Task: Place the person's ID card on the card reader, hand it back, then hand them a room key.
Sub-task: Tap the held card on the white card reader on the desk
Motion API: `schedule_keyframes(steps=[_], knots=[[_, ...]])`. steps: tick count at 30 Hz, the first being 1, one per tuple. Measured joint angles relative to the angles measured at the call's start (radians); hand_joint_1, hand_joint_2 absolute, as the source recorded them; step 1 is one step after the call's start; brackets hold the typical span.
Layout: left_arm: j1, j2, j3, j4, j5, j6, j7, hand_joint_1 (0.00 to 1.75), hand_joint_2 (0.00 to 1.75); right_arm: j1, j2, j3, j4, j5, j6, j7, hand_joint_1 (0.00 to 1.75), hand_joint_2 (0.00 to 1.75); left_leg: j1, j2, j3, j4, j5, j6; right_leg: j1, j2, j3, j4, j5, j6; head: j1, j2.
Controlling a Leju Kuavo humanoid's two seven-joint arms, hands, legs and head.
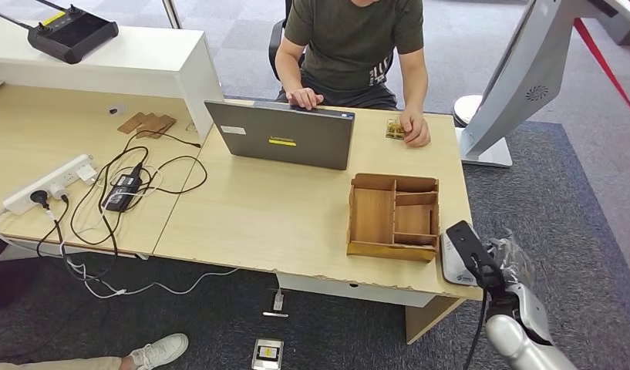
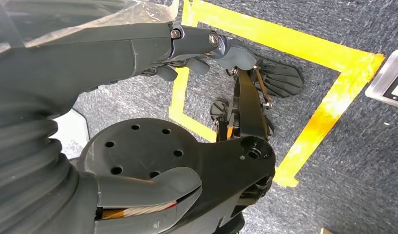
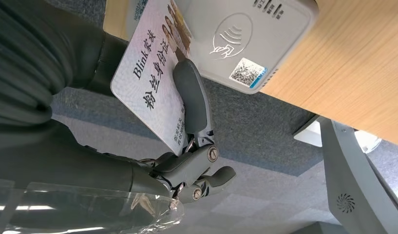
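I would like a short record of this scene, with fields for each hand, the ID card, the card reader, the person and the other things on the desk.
right hand: holds the ID card, near the desk's corner
ID card: pinched under the thumb, one edge over the card reader, not yet lying flat on it
card reader: white, at the desk's near right corner
left hand: hangs over the floor, holds nothing, fingers curled in
person: seated opposite, hands on the desk
wooden tray: beside the reader
laptop: open, facing the person

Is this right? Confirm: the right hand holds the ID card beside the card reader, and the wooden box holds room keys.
Not quite: the head view shows the wooden box empty. The right hand does hold the ID card beside the card reader.
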Motion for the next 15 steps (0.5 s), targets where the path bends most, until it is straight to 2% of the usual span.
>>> schedule_keyframes(steps=[4,10,15], knots=[[0.000,0.000,0.000,0.000,-0.004,0.000,-0.003,0.00,1.75,-0.007,0.002,0.019,0.006,0.095,0.033,0.018,1.75,1.75,0.000,0.000,0.000,0.000,0.000,0.000,0.000,0.000,0.000,0.000,0.000,0.000,0.000,0.000],[0.004,0.000,0.000,0.002,-0.004,0.001,-0.008,0.00,1.75,-0.015,0.006,0.016,-0.029,0.320,0.147,0.029,1.75,1.75,0.000,0.000,0.000,0.000,0.000,0.000,0.000,0.000,0.000,0.000,0.000,0.000,0.000,0.000],[0.006,0.001,-0.001,0.003,-0.005,0.005,-0.009,0.00,1.75,-0.027,0.009,-0.010,-0.109,0.399,0.198,0.030,1.75,1.75,0.000,0.000,0.000,0.000,0.000,0.000,0.000,0.000,0.000,0.000,0.000,0.000,0.000,0.000]])
